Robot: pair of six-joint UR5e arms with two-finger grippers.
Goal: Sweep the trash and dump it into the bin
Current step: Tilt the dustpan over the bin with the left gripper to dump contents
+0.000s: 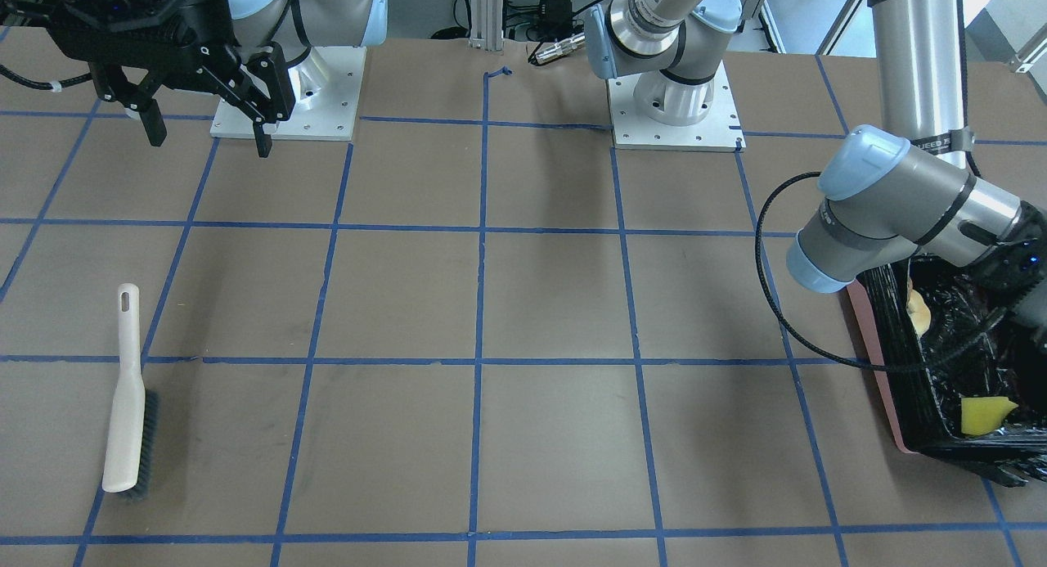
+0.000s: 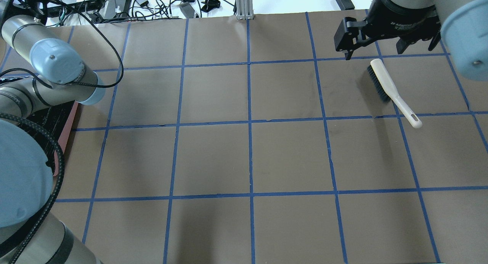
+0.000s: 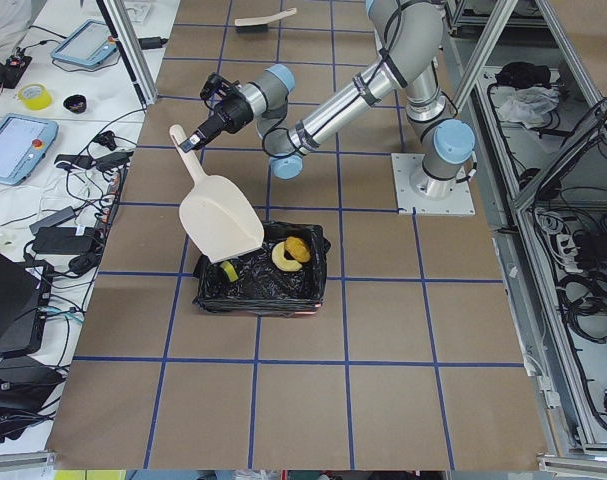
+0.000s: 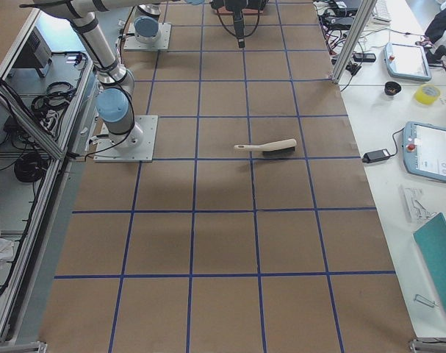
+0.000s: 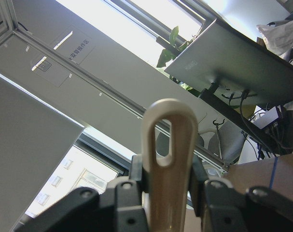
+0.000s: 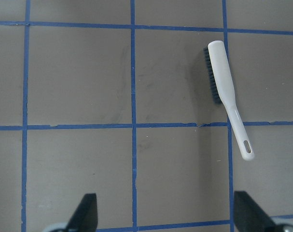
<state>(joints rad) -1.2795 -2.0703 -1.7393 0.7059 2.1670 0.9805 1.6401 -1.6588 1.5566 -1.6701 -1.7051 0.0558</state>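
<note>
1. Bin [image 3: 258, 303]: sits directly under the dustpan's lip, mouth open.
2. Dustpan [image 3: 221, 215]: tipped mouth-down over the bin. The left gripper [image 5: 168, 193] is pinched on its handle.
3. Brush [image 1: 127, 395]: lies flat, well apart from the right gripper [image 1: 208, 137], which is spread and empty.
4. Trash [image 3: 291, 252]: the yellow sponge [image 1: 986, 414] and tan pieces lie in the bin, beneath the pan.
5. Judgement: the dump looks done. Keep the lip inside the rim and confirm the pan is empty before lifting off.
</note>
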